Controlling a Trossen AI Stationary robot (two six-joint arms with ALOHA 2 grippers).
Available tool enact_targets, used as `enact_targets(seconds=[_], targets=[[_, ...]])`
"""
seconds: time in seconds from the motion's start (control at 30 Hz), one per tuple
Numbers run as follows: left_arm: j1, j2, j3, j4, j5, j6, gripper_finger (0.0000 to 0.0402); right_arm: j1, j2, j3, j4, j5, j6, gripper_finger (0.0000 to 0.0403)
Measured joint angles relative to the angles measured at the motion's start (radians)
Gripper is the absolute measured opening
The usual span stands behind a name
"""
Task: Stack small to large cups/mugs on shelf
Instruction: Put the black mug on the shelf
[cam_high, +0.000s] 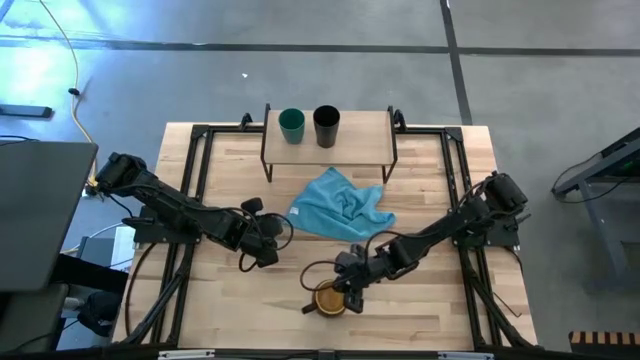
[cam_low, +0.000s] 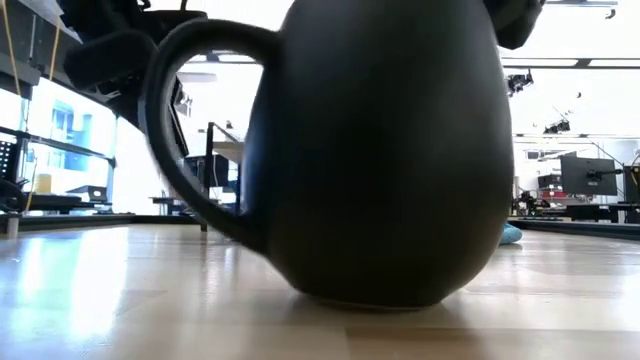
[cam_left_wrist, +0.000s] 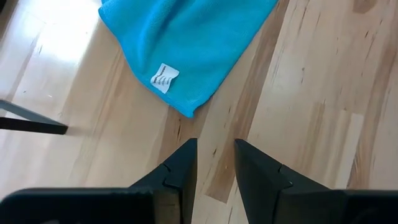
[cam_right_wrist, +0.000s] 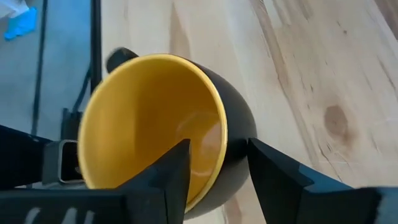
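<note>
The teal cup (cam_high: 291, 124) and the black cup (cam_high: 326, 125) stand upright side by side on the left half of the shelf (cam_high: 365, 135), at the table's far edge. The dark mug (cam_high: 328, 299) with the yellow inside (cam_right_wrist: 149, 124) rests on its base on the table near the front edge, its handle (cam_low: 190, 130) toward the table's left. My right gripper (cam_right_wrist: 217, 149) is open at the mug's rim, slanting down from the right. One finger is over the yellow inside and one outside the dark wall. My left gripper (cam_left_wrist: 216, 155) hangs open over bare wood, left of the mug.
A crumpled blue cloth (cam_high: 340, 205) lies on the table between the shelf and both grippers; its tagged corner (cam_left_wrist: 165, 78) is just ahead of my left gripper. Black frame rails (cam_high: 195, 170) run along the table's sides. Bare wood lies right of the mug.
</note>
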Motion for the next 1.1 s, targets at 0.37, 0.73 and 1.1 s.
enact_targets(seconds=[0.37, 0.73, 1.1], targets=[[0.000, 0.000, 0.000, 0.003, -0.015, -0.004, 0.0094, -0.010, -0.001, -0.003, -0.059, 0.008, -0.020, 0.0019], [0.000, 0.000, 0.000, 0.007, -0.037, -0.009, 0.0094, -0.036, -0.006, 0.152, -0.366, 0.062, -0.148, 0.0004], [0.000, 0.000, 0.000, -0.006, -0.042, -0.024, 0.0094, -0.097, -0.009, 0.344, -0.759, 0.043, -0.361, 0.0001]])
